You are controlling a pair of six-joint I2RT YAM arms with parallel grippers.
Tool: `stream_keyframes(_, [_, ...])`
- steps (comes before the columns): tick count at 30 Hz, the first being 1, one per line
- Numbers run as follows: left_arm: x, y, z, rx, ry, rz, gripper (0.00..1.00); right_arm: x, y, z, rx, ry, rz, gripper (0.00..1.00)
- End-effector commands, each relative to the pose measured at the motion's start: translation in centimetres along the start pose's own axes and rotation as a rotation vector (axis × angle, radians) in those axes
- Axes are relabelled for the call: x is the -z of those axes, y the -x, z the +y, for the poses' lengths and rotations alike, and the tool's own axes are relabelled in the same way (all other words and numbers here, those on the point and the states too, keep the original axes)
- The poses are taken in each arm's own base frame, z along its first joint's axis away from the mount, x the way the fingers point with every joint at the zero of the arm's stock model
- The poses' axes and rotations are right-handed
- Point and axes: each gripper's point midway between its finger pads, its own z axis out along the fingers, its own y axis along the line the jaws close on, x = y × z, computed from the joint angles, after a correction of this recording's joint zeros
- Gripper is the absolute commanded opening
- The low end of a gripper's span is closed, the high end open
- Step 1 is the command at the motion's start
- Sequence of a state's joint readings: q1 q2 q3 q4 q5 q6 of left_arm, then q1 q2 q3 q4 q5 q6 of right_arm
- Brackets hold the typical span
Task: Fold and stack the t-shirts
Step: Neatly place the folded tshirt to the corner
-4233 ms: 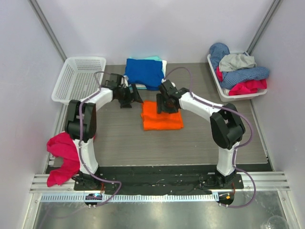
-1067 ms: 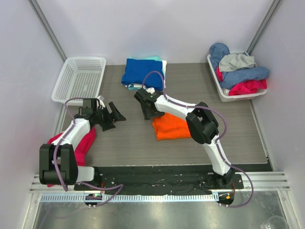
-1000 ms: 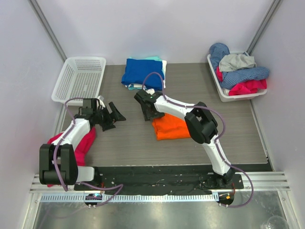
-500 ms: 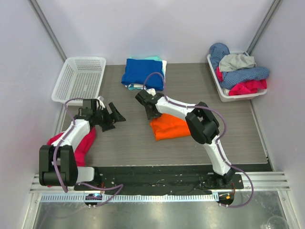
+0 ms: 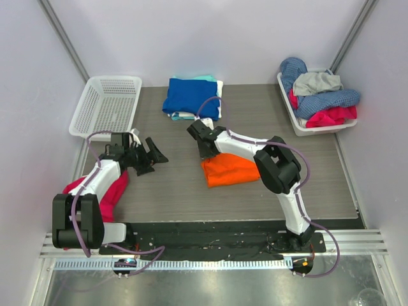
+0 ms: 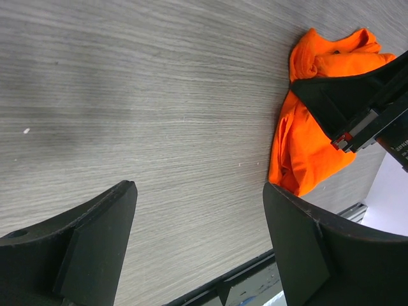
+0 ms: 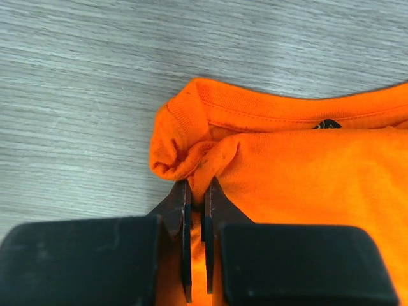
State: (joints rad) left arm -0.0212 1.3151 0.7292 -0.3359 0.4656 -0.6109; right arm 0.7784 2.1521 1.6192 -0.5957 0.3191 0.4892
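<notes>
A folded orange t-shirt lies mid-table. My right gripper is shut on a pinch of cloth at its far left corner, by the collar; in the right wrist view the fingers clamp a fold of the orange t-shirt. A folded blue t-shirt tops a stack with pale teal and white edges at the back. My left gripper hovers open over bare table on the left, apart from the orange t-shirt, nothing between its fingers.
A white basket stands at the back left. A white tray of jumbled clothes sits at the back right. A crumpled red garment hangs over the table's left edge under my left arm.
My right gripper shifted slightly left and closed on the orange t-shirt's far left corner, bunching the cloth. The left arm moved left and rose slightly.
</notes>
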Motion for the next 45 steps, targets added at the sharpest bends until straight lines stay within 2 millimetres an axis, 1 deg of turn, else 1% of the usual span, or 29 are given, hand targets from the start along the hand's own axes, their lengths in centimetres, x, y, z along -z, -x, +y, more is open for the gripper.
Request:
stream_keyframes(1, [0.2, 1.6, -1.8, -0.081, -0.083, -0.048, 0.84, -1.2, -3.0, 0.8, -0.068, 0.131, 0.089, 0.01])
stream_keyframes(3, [-0.1, 2.0, -2.1, -0.086, -0.095, -0.047, 0.84, -0.4, -1.4, 1.2, -0.117, 0.181, 0.053, 0.01])
stream_keyframes(4, [-0.2, 2.1, -2.3, -0.089, -0.099, -0.045, 0.83, 0.5, -0.7, 1.4, -0.131, 0.211, 0.04, 0.01])
stream_keyframes(5, [-0.2, 2.5, -2.6, -0.094, -0.105, -0.053, 0.83, 0.9, -0.1, 1.6, -0.137, 0.222, 0.028, 0.01])
stream_keyframes(6, [-0.4, 2.4, -2.7, -0.096, -0.107, -0.048, 0.83, 1.3, 0.3, 1.7, -0.141, 0.231, 0.017, 0.01])
stream_keyframes(7, [-0.5, 2.2, -3.1, -0.106, -0.114, -0.042, 0.82, 2.2, 1.4, 1.8, -0.149, 0.244, -0.01, 0.01])
stream_keyframes(8, [-0.6, 2.5, -3.6, -0.111, -0.124, -0.047, 0.82, 2.6, 1.8, 1.9, -0.151, 0.252, -0.019, 0.01])
stream_keyframes(10, [-1.1, 2.3, -4.6, -0.133, -0.135, -0.04, 0.81, 3.5, 3.1, 2.0, -0.16, 0.267, -0.043, 0.01])
stream_keyframes(11, [-1.2, 2.1, -5.0, -0.137, -0.139, -0.035, 0.81, 3.7, 3.4, 2.0, -0.164, 0.268, -0.047, 0.01])
stream_keyframes(12, [-1.6, 1.7, -5.9, -0.154, -0.15, -0.023, 0.81, 4.0, 3.5, 2.1, -0.161, 0.272, -0.048, 0.01])
stream_keyframes(14, [-2.1, 1.5, -7.0, -0.174, -0.164, -0.031, 0.81, 4.5, 4.4, 2.0, -0.17, 0.28, -0.064, 0.01])
stream_keyframes(15, [-2.5, 0.6, -8.0, -0.186, -0.179, -0.014, 0.81, 4.7, 4.5, 2.0, -0.174, 0.282, -0.064, 0.01])
stream_keyframes(17, [-3.3, 0.0, -8.8, -0.206, -0.18, -0.013, 0.81, 5.1, 5.2, 1.9, -0.184, 0.29, -0.075, 0.01])
stream_keyframes(18, [-3.7, -1.0, -9.7, -0.227, -0.189, 0.006, 0.81, 5.4, 5.5, 1.9, -0.188, 0.295, -0.081, 0.01])
stream_keyframes(20, [-4.6, -1.9, -10.0, -0.239, -0.178, 0.019, 0.81, 5.8, 5.9, 1.8, -0.194, 0.299, -0.09, 0.01])
stream_keyframes(21, [-5.0, -3.0, -10.4, -0.246, -0.182, 0.039, 0.81, 6.2, 6.3, 1.9, -0.198, 0.307, -0.097, 0.01])
stream_keyframes(24, [-5.9, -4.5, -10.4, -0.253, -0.179, 0.056, 0.81, 6.6, 6.8, 1.6, -0.203, 0.308, -0.105, 0.01])
stream_keyframes(29, [-7.0, -6.1, -10.0, -0.249, -0.172, 0.078, 0.81, 6.9, 7.1, 1.3, -0.216, 0.313, -0.109, 0.01])
stream_keyframes(30, [-7.2, -6.3, -9.6, -0.244, -0.16, 0.084, 0.81, 7.1, 7.2, 1.4, -0.214, 0.317, -0.109, 0.01])
stream_keyframes(31, [-7.5, -6.0, -10.0, -0.249, -0.178, 0.064, 0.81, 7.2, 7.2, 1.3, -0.217, 0.318, -0.11, 0.01])
stream_keyframes(33, [-8.2, -6.4, -9.8, -0.24, -0.175, 0.072, 0.81, 7.4, 7.3, 1.3, -0.218, 0.323, -0.112, 0.01])
stream_keyframes(35, [-8.8, -6.4, -10.1, -0.248, -0.185, 0.068, 0.81, 7.6, 7.4, 1.3, -0.216, 0.328, -0.113, 0.01])
stream_keyframes(39, [-10.3, -6.2, -10.1, -0.253, -0.181, 0.076, 0.81, 7.5, 7.4, 1.1, -0.216, 0.33, -0.11, 0.01])
stream_keyframes(40, [-10.4, -6.3, -10.2, -0.256, -0.187, 0.083, 0.81, 7.4, 7.3, 1.1, -0.218, 0.329, -0.107, 0.01])
stream_keyframes(41, [-10.5, -5.9, -10.8, -0.263, -0.197, 0.078, 0.81, 7.3, 7.3, 1.0, -0.22, 0.327, -0.104, 0.01])
stream_keyframes(42, [-10.9, -5.9, -10.8, -0.266, -0.196, 0.087, 0.8, 7.3, 7.3, 1.1, -0.22, 0.329, -0.103, 0.01])
stream_keyframes(43, [-10.9, -5.5, -11.6, -0.278, -0.21, 0.08, 0.8, 7.2, 7.2, 1.0, -0.22, 0.33, -0.099, 0.01])
stream_keyframes(45, [-11.2, -5.4, -11.7, -0.294, -0.204, 0.085, 0.8, 7.1, 7.0, 1.0, -0.221, 0.328, -0.093, 0.01])
